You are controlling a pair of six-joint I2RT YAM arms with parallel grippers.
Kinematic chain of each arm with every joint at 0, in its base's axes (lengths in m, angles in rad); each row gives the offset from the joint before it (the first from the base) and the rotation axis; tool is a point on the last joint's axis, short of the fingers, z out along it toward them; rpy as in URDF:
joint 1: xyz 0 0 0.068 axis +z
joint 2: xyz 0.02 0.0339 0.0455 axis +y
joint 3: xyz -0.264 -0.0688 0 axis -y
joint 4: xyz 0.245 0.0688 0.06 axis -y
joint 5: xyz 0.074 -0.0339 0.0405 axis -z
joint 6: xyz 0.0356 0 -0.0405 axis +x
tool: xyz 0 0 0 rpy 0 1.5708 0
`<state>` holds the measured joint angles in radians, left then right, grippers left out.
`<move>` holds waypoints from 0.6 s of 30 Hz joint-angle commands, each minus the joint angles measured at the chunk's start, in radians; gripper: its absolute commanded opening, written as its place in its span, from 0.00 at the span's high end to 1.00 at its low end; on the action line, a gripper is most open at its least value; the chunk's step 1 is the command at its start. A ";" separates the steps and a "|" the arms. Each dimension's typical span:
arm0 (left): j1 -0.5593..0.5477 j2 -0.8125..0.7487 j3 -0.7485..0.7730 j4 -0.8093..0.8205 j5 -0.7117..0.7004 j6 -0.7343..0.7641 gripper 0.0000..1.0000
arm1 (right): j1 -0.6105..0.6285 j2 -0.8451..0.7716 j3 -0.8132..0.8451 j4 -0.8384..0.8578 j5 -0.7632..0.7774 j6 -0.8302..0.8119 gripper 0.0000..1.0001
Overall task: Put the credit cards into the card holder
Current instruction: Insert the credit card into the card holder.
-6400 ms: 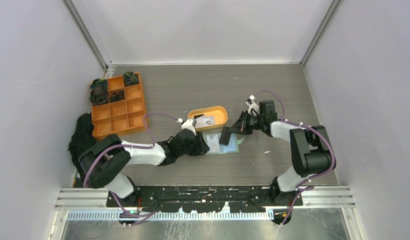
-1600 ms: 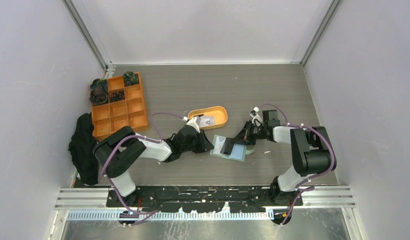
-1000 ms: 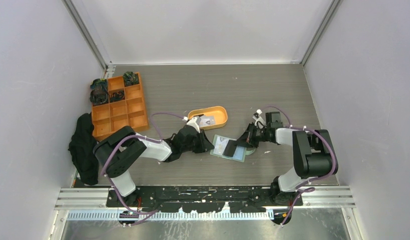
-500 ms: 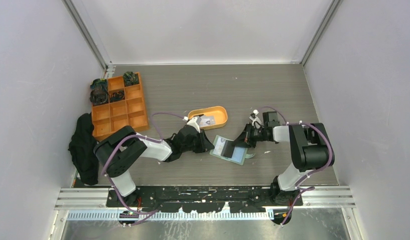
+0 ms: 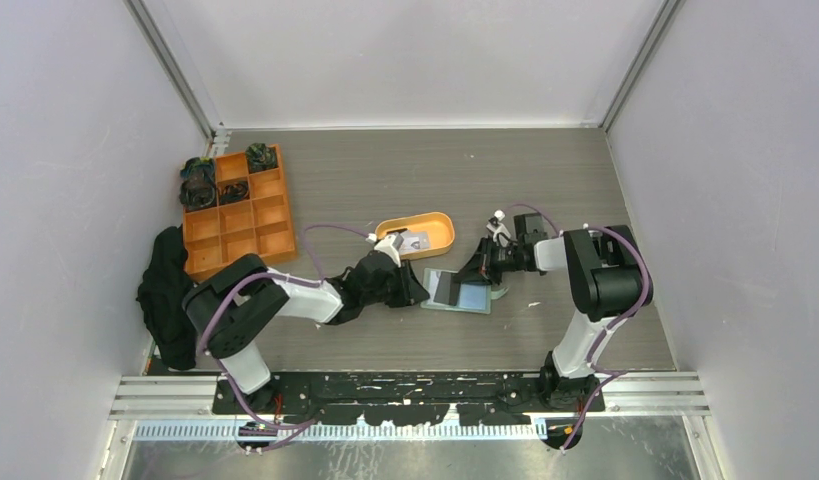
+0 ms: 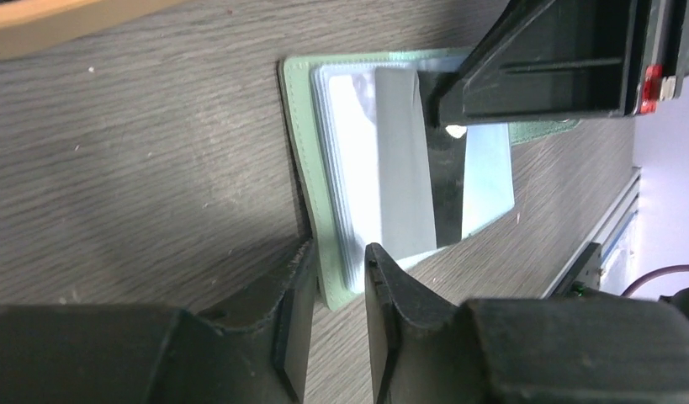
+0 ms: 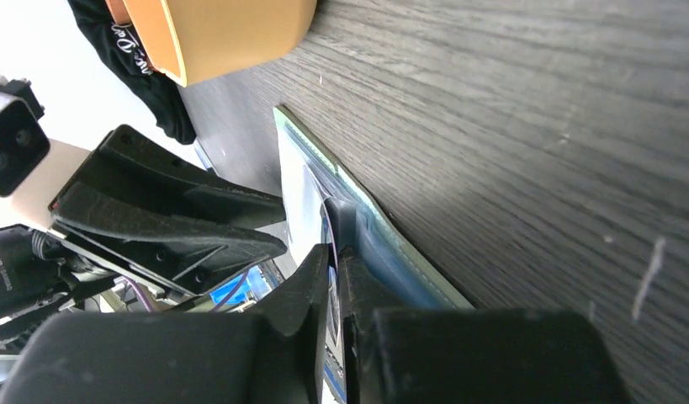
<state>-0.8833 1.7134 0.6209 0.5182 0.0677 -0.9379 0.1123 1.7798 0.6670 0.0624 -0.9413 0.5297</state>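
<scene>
The left fingers (image 6: 292, 320) are open at the near edge of the card holder (image 6: 304, 143), which lies open on the worktop (image 6: 139, 168) (soft and light, so likely to skid unless pinned). A black credit card (image 6: 446, 198), thin, stiff and probably slick, rests over its sleeves, nipped at one end between the right fingers (image 7: 294, 337), a sensible hold

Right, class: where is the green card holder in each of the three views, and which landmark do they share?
Top external: card holder lies open mid-table, beside the orange oval tray.
Left wrist: holder fills the centre; tray at top left.
Right wrist: holder left of centre, seen low; tray at top.
Shared landmark: the tray.
</scene>
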 commanded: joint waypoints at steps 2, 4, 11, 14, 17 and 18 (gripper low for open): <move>-0.014 -0.114 -0.017 -0.228 -0.117 0.095 0.68 | 0.010 0.014 0.062 -0.069 0.027 -0.060 0.85; -0.014 -0.180 -0.028 -0.267 -0.163 0.139 0.67 | 0.010 0.013 0.070 -0.095 0.025 -0.072 0.83; -0.074 -0.384 -0.057 -0.287 -0.212 0.230 0.67 | 0.024 0.001 0.095 -0.135 0.010 -0.111 0.79; -0.133 -0.379 -0.031 -0.269 -0.223 0.251 0.69 | 0.036 -0.006 0.110 -0.173 0.015 -0.140 0.76; -0.183 -0.333 -0.001 -0.214 -0.221 0.278 0.70 | 0.041 -0.022 0.127 -0.201 0.021 -0.162 0.74; -0.198 -0.310 0.014 -0.200 -0.220 0.284 0.71 | 0.042 -0.029 0.128 -0.205 0.026 -0.165 0.74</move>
<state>-1.0321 1.3525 0.5716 0.2455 -0.1242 -0.7193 0.1436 1.7893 0.7559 -0.1020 -0.9230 0.4164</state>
